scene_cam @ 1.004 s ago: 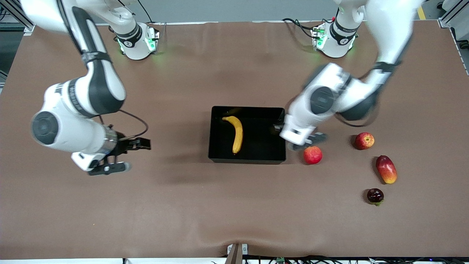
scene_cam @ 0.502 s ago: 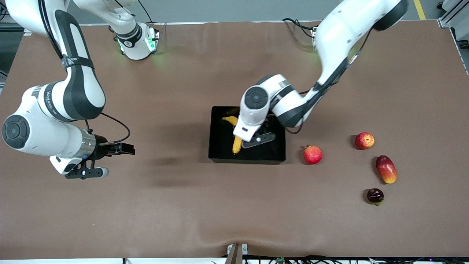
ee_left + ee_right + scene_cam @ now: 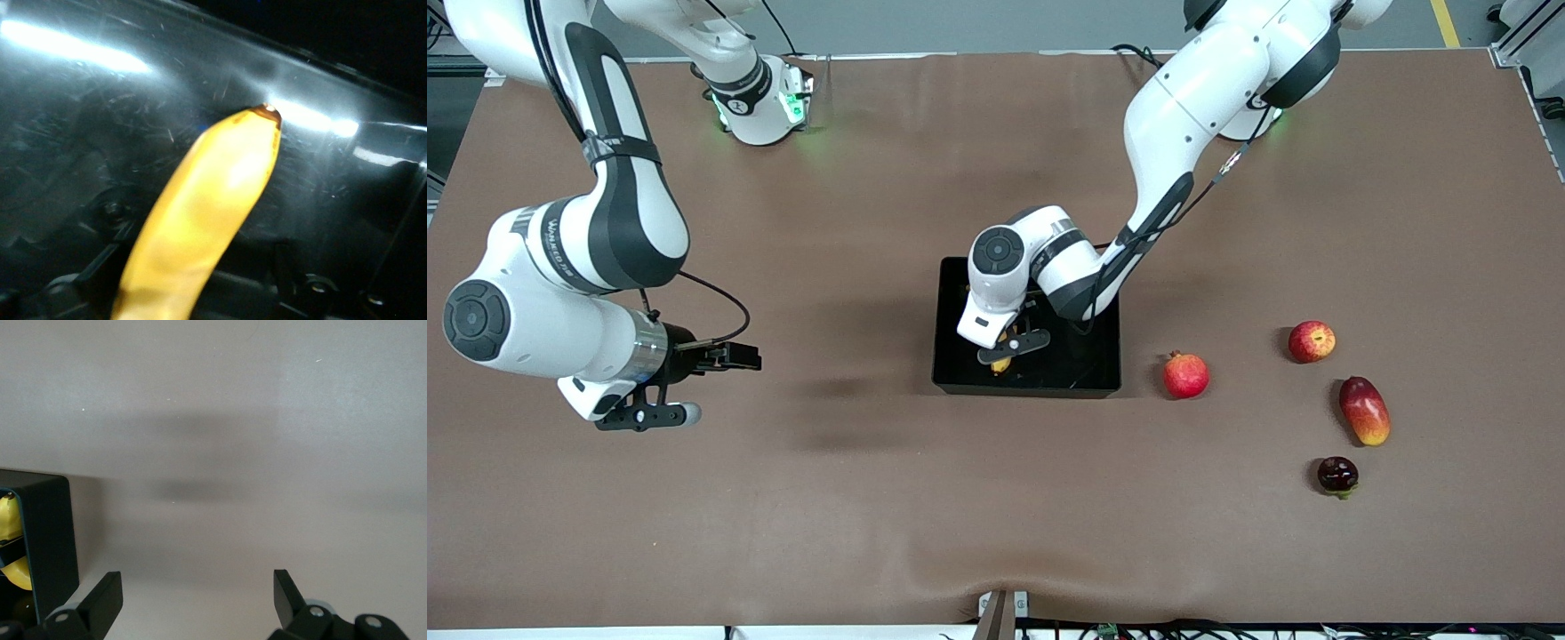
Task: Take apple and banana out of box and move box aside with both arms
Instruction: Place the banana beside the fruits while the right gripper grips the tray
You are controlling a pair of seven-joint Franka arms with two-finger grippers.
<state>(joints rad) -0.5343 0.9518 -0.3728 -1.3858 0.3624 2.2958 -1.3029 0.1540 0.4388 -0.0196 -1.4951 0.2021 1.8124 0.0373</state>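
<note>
The black tray (image 3: 1087, 360) sits mid-table with the yellow banana (image 3: 1001, 363) lying in it, mostly hidden under my left hand. My left gripper (image 3: 1009, 347) is low inside the tray, right at the banana. In the left wrist view the banana (image 3: 207, 200) fills the middle, close up, over the glossy tray floor (image 3: 100, 133). The small red-and-yellow apple (image 3: 1312, 341) lies on the table toward the left arm's end. My right gripper (image 3: 645, 413) hangs open and empty over bare table toward the right arm's end, also seen in the right wrist view (image 3: 197, 593).
A red pomegranate (image 3: 1185, 375) lies beside the tray. A red-orange mango (image 3: 1364, 411) and a small dark fruit (image 3: 1337, 475) lie nearer to the front camera than the apple. The right wrist view shows a tray corner (image 3: 47, 540).
My left arm swung from beside the pomegranate into the tray and came down onto the banana. My right arm shifted toward its end of the table, then held.
</note>
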